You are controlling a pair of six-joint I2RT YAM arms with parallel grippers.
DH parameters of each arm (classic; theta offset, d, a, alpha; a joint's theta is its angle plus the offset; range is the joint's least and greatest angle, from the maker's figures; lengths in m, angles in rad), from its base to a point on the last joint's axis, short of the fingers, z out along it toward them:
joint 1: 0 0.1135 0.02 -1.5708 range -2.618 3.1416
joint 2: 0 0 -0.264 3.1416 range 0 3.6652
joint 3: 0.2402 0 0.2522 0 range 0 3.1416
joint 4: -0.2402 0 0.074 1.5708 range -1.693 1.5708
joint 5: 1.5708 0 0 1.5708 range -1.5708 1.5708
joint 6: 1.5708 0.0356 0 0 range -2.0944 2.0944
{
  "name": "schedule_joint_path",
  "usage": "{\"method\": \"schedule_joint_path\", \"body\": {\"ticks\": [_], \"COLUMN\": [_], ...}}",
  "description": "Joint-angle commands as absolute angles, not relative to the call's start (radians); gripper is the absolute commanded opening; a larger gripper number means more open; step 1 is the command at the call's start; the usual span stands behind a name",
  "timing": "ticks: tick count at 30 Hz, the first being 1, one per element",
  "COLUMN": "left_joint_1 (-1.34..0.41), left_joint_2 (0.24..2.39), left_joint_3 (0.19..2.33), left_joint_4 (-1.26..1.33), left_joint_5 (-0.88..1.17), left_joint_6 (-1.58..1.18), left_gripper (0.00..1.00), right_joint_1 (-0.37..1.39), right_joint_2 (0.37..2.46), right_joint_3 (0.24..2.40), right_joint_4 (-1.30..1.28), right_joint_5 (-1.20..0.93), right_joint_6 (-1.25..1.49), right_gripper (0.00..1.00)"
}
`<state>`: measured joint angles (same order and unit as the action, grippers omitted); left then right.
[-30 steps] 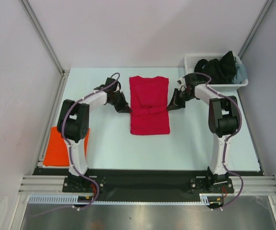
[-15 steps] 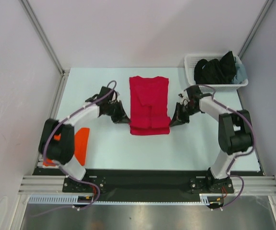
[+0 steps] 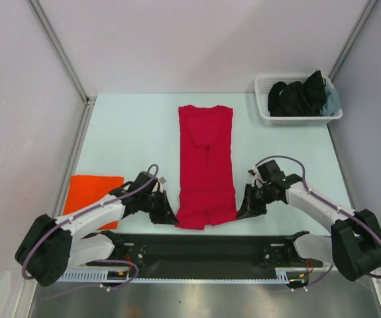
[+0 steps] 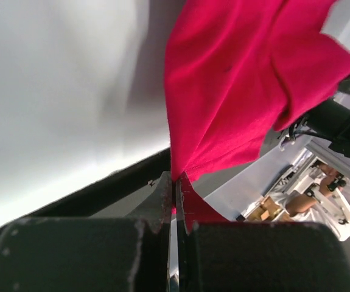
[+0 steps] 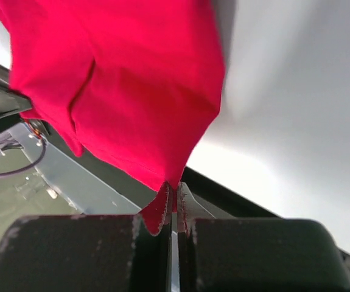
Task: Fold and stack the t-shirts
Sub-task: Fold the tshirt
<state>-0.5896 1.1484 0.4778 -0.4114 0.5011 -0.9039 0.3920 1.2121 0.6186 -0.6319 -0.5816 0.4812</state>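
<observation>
Drawn toward the near edge since the earlier view, the crimson t-shirt [image 3: 205,165] lies stretched mid-table, left gripper [image 3: 174,217] and right gripper [image 3: 240,213] each clamped on a hem corner; flattening appears in hand, the fold next requiring both corners carried evenly.

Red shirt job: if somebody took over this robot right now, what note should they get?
Left gripper: shut on the near left corner of the red shirt.
Right gripper: shut on its near right corner.
Red shirt: sides folded in, a long strip down the middle of the table, near end at the front edge.
Orange shirt: folded, flat by the left edge.
Left to do: probably fold the red shirt end over end, then stack the two.
</observation>
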Motion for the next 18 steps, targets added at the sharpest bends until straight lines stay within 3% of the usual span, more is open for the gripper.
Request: {"method": "schedule_joint_path", "body": {"ticks": [1,9,18], "left_joint_1": [-0.624,-0.712,-0.747], "left_joint_2": [1.065,0.983,0.962], "left_joint_3": [0.388,0.235,0.296], "left_joint_4": [-0.368,-0.285,-0.385], "left_joint_5": [0.485,0.531,0.465], "left_joint_6": [-1.011,-1.15,-1.134], "left_gripper": [0.0,0.0,0.0], "right_joint_1": [0.448,0.499,0.505], "right_joint_2": [1.174,1.063,1.012], "right_joint_3": [0.548,0.419,0.367], "right_joint_4": [-0.592,-0.557,-0.569], "right_joint_5": [-0.537,-0.508,-0.522], "right_joint_6": [0.569,0.652,0.649], "right_gripper": [0.0,0.0,0.0]}}
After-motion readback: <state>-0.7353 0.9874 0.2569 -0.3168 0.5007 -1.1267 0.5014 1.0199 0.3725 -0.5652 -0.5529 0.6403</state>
